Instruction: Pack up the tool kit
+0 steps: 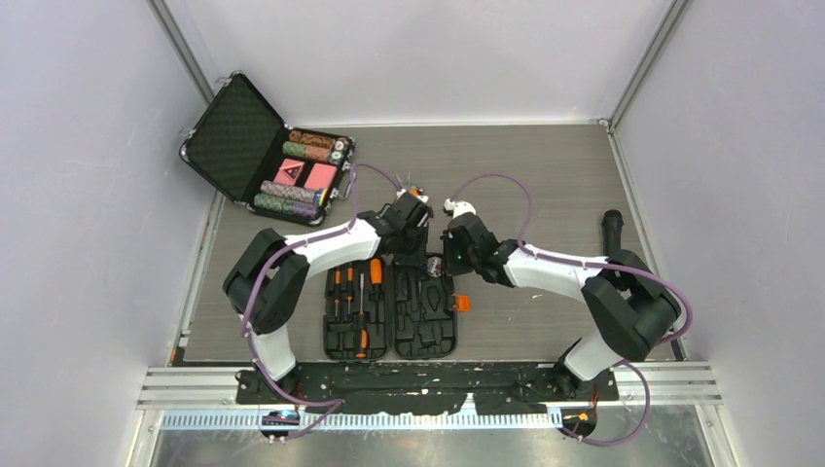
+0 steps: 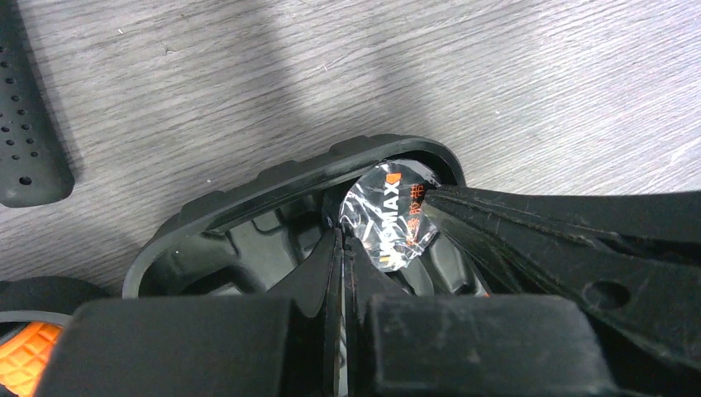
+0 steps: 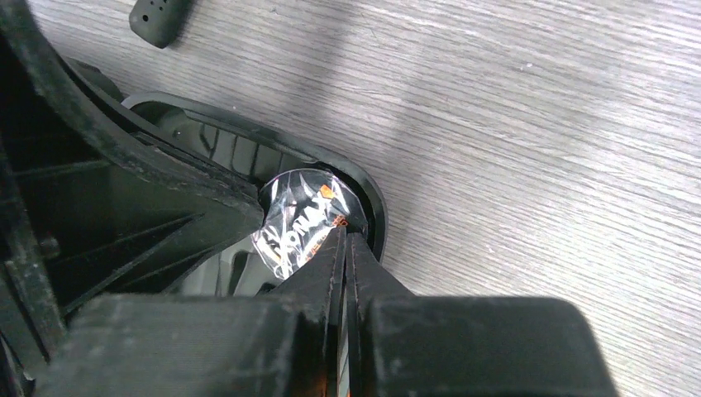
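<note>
1. One tool kit [image 1: 428,336] lies open at the near middle of the table [image 1: 545,175]. Its left half holds four screwdrivers [image 1: 358,292], as far as I can count.
2. Two grippers meet at the far end of its right half: left gripper [image 2: 341,240] and right gripper [image 3: 345,236], each with fingers pressed together, tips on one foil-wrapped packet [image 2: 393,215].
3. One chip briefcase [image 1: 268,156] stands open far left, and one black handle [image 1: 613,229] lies far right.

The foil packet [image 2: 387,219] is partly hidden.
</note>
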Robot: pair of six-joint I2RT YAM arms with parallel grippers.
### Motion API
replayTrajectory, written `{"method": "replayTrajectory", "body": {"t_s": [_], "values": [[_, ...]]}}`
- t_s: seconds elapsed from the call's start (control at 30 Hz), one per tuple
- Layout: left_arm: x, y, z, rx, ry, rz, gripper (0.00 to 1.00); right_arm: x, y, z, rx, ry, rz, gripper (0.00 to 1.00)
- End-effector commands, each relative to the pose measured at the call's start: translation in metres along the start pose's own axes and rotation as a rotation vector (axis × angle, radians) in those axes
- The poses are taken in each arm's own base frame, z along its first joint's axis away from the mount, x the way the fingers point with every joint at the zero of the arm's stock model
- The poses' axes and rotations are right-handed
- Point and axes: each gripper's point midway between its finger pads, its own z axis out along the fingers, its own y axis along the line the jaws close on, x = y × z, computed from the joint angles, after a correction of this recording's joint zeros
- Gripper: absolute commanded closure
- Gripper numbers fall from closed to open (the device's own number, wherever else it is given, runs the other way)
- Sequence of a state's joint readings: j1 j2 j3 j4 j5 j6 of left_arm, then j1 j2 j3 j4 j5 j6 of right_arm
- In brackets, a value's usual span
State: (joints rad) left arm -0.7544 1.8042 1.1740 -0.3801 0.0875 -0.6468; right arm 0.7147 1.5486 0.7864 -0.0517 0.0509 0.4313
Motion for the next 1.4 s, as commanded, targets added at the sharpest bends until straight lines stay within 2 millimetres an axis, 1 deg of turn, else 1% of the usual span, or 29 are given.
{"method": "replayTrajectory", "body": {"t_s": [0.0, 0.07, 0.13, 0.27, 0.4, 0.5, 0.57, 0.63, 0.67, 0.7, 0.83, 0.93, 0.97, 1.0, 1.03, 1.07, 1.1, 1.13, 1.17, 1.2, 1.23, 1.27, 1.37], "values": [[0.052, 0.023, 0.01, -0.103, 0.147, 0.016, 1.0, 0.069, -0.045, -0.008, 0.221, 0.206, -0.112, 0.95], [0.056, 0.024, 0.01, -0.098, 0.15, 0.001, 1.0, 0.069, -0.04, -0.008, 0.197, 0.201, -0.109, 0.95], [0.058, 0.026, 0.01, -0.106, 0.154, -0.001, 1.0, 0.064, -0.03, -0.009, 0.153, 0.185, -0.096, 0.95], [0.06, 0.028, 0.01, -0.113, 0.159, -0.006, 1.0, 0.042, -0.008, -0.016, 0.062, 0.127, -0.078, 0.95], [0.054, 0.029, 0.005, -0.124, 0.13, -0.003, 1.0, 0.013, 0.01, -0.024, -0.014, 0.066, -0.058, 0.95], [0.054, 0.032, 0.006, -0.146, 0.143, 0.004, 1.0, -0.009, 0.016, -0.029, -0.046, 0.019, -0.05, 0.95], [0.055, 0.031, 0.007, -0.139, 0.146, 0.002, 1.0, -0.016, 0.018, -0.029, -0.07, 0.016, -0.04, 0.95], [0.049, 0.025, 0.003, -0.119, 0.123, 0.001, 1.0, -0.02, 0.02, -0.031, -0.108, 0.022, -0.021, 0.95], [0.042, 0.021, -0.002, -0.108, 0.095, 0.001, 0.97, -0.025, 0.018, -0.033, -0.114, 0.012, -0.009, 0.95], [0.037, 0.018, -0.005, -0.099, 0.075, 0.002, 0.94, -0.03, 0.021, -0.036, -0.131, 0.004, -0.006, 0.95], [0.003, 0.001, -0.034, -0.043, -0.043, 0.0, 0.76, -0.061, 0.025, -0.059, -0.168, -0.082, -0.002, 0.93], [-0.023, -0.008, -0.061, -0.001, -0.131, -0.012, 0.62, -0.079, 0.021, -0.07, -0.16, -0.119, -0.002, 0.91], [-0.031, -0.009, -0.07, 0.011, -0.161, -0.013, 0.58, -0.081, 0.018, -0.071, -0.149, -0.122, -0.008, 0.88], [-0.039, -0.008, -0.081, 0.019, -0.19, -0.014, 0.55, -0.088, 0.014, -0.073, -0.136, -0.136, -0.008, 0.86], [-0.049, -0.001, -0.092, 0.001, -0.231, -0.017, 0.51, -0.088, 0.012, -0.072, -0.126, -0.134, -0.022, 0.83], [-0.055, 0.006, -0.103, -0.009, -0.252, -0.023, 0.48, -0.094, 0.009, -0.072, -0.116, -0.144, -0.026, 0.82], [-0.061, 0.014, -0.114, -0.019, -0.272, -0.024, 0.45, -0.094, 0.007, -0.068, -0.107, -0.139, -0.039, 0.78], [-0.065, 0.025, -0.124, -0.039, -0.289, -0.027, 0.41, -0.099, 0.006, -0.068, -0.097, -0.149, -0.046, 0.76], [-0.069, 0.035, -0.14, -0.054, -0.321, -0.03, 0.37, -0.099, 0.003, -0.062, -0.084, -0.139, -0.061, 0.72], [-0.071, 0.05, -0.151, -0.088, -0.34, -0.03, 0.31, -0.106, 0.002, -0.061, -0.072, -0.152, -0.068, 0.68], [-0.072, 0.063, -0.163, -0.116, -0.357, -0.033, 0.25, -0.105, 0.0, -0.054, -0.06, -0.14, -0.081, 0.67], [-0.071, 0.076, -0.176, -0.142, -0.373, -0.032, 0.2, -0.11, -0.001, -0.049, -0.045, -0.14, -0.09, 0.63], [-0.068, 0.114, -0.213, -0.226, -0.428, -0.041, 0.06, -0.12, -0.001, -0.037, -0.032, -0.144, -0.098, 0.57]]}}
